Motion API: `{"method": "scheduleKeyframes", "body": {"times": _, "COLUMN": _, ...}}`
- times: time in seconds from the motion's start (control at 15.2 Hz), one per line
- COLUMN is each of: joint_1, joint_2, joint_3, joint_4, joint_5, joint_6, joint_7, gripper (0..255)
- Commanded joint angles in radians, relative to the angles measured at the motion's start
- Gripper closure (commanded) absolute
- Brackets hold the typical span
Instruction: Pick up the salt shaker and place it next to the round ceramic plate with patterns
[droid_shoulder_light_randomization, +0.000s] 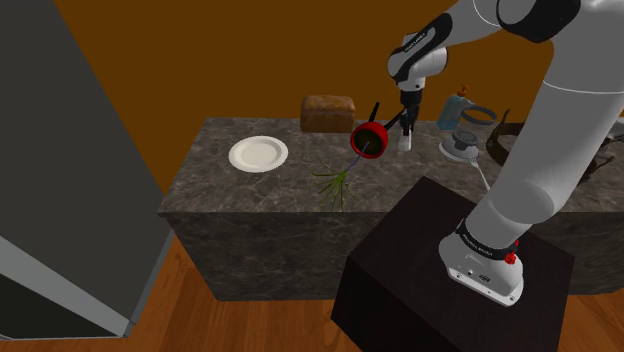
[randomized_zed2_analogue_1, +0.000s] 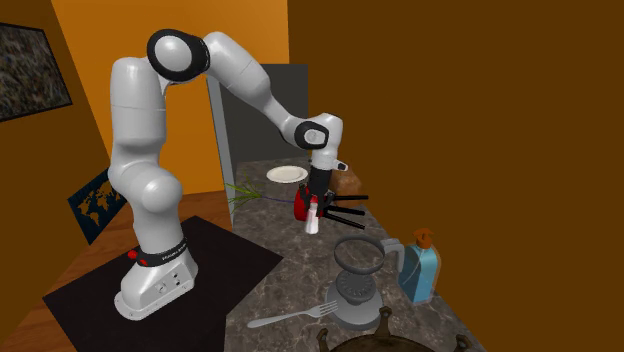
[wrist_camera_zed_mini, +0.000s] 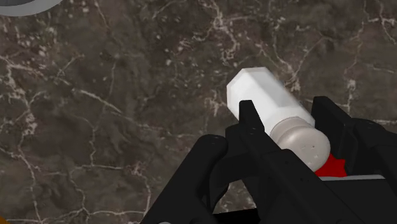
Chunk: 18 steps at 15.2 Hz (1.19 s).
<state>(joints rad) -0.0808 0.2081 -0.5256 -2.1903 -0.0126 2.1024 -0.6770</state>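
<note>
My black gripper is shut on the white salt shaker, clasping it near its grey perforated cap. The shaker hangs a little above the dark marble counter, just beside a red pot. In the second exterior view the shaker points down from the gripper. The round plate looks plain white and lies flat near the counter's end, well off toward the shoulder view's left of the gripper. It also shows as the plate beyond the arm.
A red pot with black handles stands right by the shaker. A brown loaf sits behind it and green sprigs lie in front. A blue bottle, a grey round appliance and a fork crowd the other end.
</note>
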Motion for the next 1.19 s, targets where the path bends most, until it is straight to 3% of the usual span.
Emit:
{"method": "scheduleKeyframes", "body": {"times": 0.0, "joint_1": 0.005, "joint_2": -0.023, "joint_3": -0.003, "joint_4": 0.006, "joint_5": -0.012, "joint_6": -0.027, "joint_7": 0.008, "gripper": 255}}
{"method": "scheduleKeyframes", "body": {"times": 1.12, "joint_1": 0.022, "joint_2": -0.162, "joint_3": -0.011, "joint_4": 0.101, "joint_5": -0.079, "joint_6": -0.245, "joint_7": 0.043, "gripper": 255}}
